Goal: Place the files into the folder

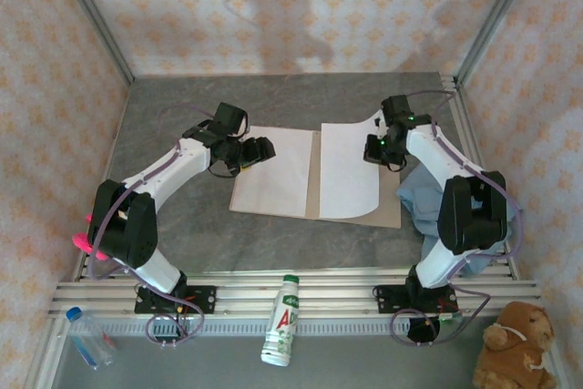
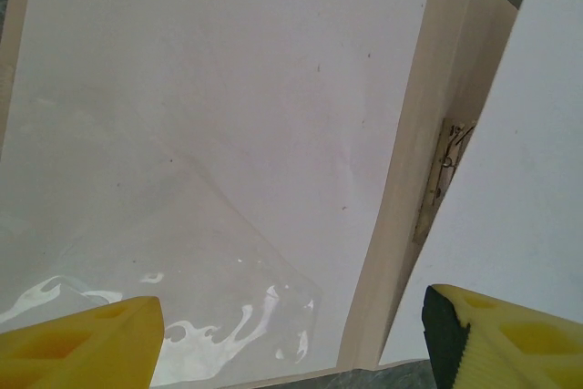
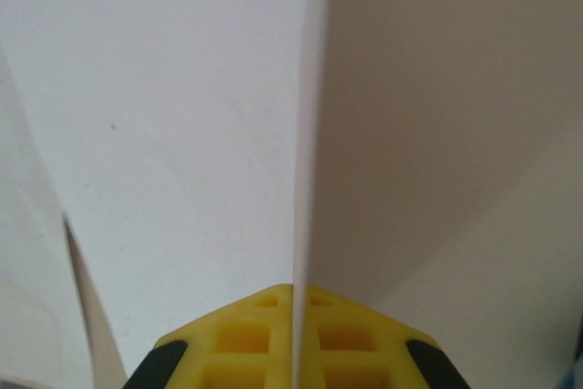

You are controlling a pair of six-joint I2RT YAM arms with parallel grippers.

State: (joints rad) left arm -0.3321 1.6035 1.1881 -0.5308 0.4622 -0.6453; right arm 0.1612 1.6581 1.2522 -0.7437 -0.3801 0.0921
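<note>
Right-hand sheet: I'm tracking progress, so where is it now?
In the top view, the right-hand sheet lies on the open folder's right half, beside the spine, its far right edge pinched and lifted by the right gripper.

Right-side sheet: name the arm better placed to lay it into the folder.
Right. The right hand is shut on that sheet's raised edge; the left hand hangs open above the other sheet.

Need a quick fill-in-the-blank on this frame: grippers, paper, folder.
1. The right gripper is shut on the edge of a white ___.
2. The left gripper hangs ___ over the other sheet.
3. The folder lies ___ on the table, metal fastener showing.
4. The blue cloth lies under the ___ arm.
Missing words: sheet; open; open; right.
</note>
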